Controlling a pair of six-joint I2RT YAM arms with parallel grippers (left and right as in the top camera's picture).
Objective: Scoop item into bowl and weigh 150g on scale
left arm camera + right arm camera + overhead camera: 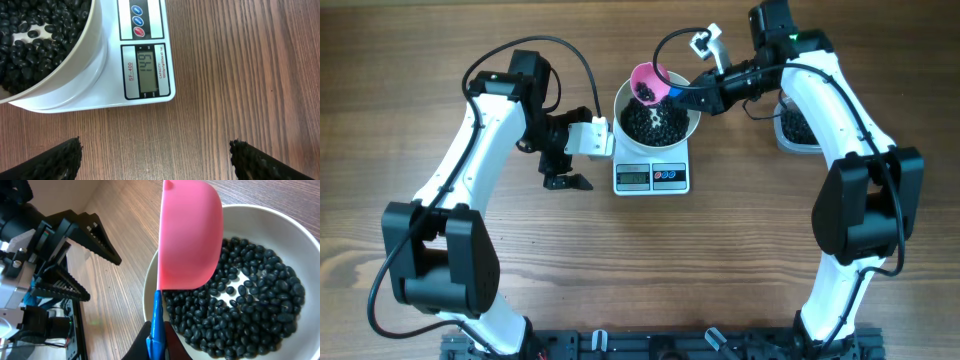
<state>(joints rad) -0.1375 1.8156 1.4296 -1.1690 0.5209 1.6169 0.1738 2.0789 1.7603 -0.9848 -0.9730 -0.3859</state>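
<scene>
The white bowl (685, 128) stands on the white scale (680, 180) and holds a layer of black beans (655, 122). My right gripper (698, 97) is shut on the blue handle (156, 322) of a pink scoop (647, 84), which hangs tilted over the bowl's far-left rim with some beans in it. In the right wrist view the scoop's pink back (190, 235) covers part of the bowl (280, 220). My left gripper (565, 180) is open over bare wood left of the scale. The display (146, 70) reads 149 beside the bowl (85, 55).
A clear tub (792, 130) with more beans sits at the right, mostly under my right arm. Both arm bases stand along the table's near edge. Wood table (720, 260) surrounds the scale.
</scene>
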